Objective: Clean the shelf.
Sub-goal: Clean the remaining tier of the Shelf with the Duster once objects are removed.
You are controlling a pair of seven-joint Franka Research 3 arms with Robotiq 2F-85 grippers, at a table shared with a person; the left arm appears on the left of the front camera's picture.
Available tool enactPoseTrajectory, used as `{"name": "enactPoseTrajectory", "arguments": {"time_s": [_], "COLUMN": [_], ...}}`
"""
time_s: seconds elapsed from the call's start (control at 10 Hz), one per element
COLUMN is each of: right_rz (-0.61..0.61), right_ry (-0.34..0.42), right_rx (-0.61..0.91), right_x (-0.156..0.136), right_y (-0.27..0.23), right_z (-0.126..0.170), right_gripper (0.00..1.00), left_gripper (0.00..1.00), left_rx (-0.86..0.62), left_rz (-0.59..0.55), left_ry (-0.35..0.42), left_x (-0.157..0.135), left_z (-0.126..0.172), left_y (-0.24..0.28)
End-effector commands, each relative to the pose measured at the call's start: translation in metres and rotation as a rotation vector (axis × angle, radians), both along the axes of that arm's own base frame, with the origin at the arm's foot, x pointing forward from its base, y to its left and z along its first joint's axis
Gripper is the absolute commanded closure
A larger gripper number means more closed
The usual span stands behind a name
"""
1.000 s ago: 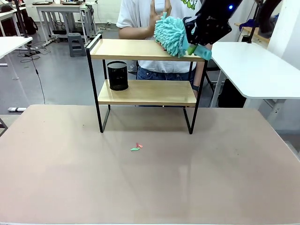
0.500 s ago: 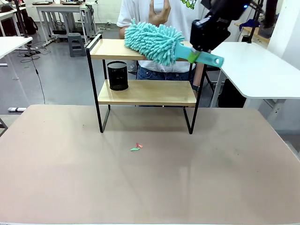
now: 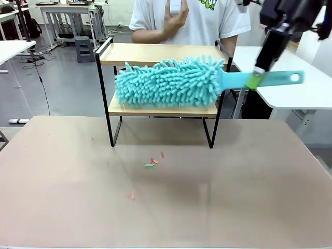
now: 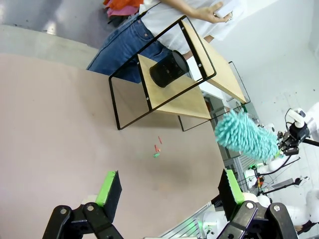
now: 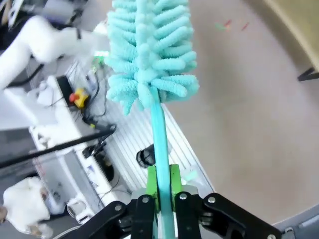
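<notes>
Right hand (image 3: 257, 79): jaws closed on the flat teal handle of the duster (image 3: 166, 83), green pads pressed to both faces of the handle (image 5: 162, 185). One end of the handle sticks out past the hand; the fluffy head (image 5: 147, 55) extends away from the fingers, toward the robot's left.

Left hand (image 4: 169, 186): jaws spread wide, nothing between the pads, held above the worktop (image 4: 60, 124).

The shelf (image 3: 155, 52) stands beyond and to the left of the right hand, at the far edge of the worktop (image 3: 233, 181). From the left hand it lies ahead, across bare surface (image 4: 219, 69). In the front view the duster head overlaps the gap between the two boards. The left wrist view shows it in the air, clear of the black frame, off the shelf's end (image 4: 246, 135).

Open room: the worktop from the shelf's legs to the near edge is bare apart from scraps.

Count:
- One shelf, with two boards and four legs.
- One duster.
- One black cup (image 4: 168, 68) on the lower board.
- Four small scraps (image 3: 150, 163) on the worktop below the duster head.
- One person behind the shelf, one hand (image 3: 174, 18) raised and holding a white object.
</notes>
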State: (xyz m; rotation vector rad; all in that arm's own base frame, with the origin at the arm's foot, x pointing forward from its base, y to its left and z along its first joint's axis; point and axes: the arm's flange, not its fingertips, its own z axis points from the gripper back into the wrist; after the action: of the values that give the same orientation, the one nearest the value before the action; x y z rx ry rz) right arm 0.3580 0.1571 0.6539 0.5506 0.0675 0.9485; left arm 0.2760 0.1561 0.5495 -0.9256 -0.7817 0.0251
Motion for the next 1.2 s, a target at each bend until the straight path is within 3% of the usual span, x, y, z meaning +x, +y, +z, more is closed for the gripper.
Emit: {"name": "enactPoseTrajectory", "arguments": {"time_s": [0.0, 0.3, 0.5, 0.7, 0.8, 1.0, 1.1], "right_rz": [0.024, 0.015, -0.022, -0.239, -0.434, -0.766, -0.896], "right_ry": [0.035, 0.081, 0.053, -0.012, -0.023, 0.026, 0.054], "right_rx": [0.077, 0.139, 0.303, 0.439, 0.491, 0.601, 0.609], "right_x": [0.007, 0.009, -0.023, -0.071, -0.091, -0.123, -0.123], "right_y": [-0.016, -0.036, -0.1, -0.196, -0.241, -0.301, -0.304], "right_z": [0.009, -0.005, 0.004, -0.014, -0.043, -0.129, -0.168], "right_gripper": [0.88, 0.88, 0.88, 0.88, 0.88, 0.88, 0.88], "left_gripper": [0.0, 0.0, 0.0, 0.0, 0.0, 0.0, 0.0], "left_rx": [-0.005, -0.005, -0.005, -0.005, -0.005, -0.005, -0.005], "left_rz": [-0.007, -0.007, -0.007, -0.007, -0.007, -0.007, -0.007], "left_ry": [-0.024, -0.024, -0.024, -0.024, -0.024, -0.024, -0.024], "left_x": [0.001, 0.001, 0.001, 0.001, 0.001, 0.001, 0.001], "left_z": [0.001, 0.001, 0.001, 0.001, 0.001, 0.001, 0.001], "left_y": [-0.003, -0.003, -0.003, -0.003, -0.003, -0.003, -0.003]}}
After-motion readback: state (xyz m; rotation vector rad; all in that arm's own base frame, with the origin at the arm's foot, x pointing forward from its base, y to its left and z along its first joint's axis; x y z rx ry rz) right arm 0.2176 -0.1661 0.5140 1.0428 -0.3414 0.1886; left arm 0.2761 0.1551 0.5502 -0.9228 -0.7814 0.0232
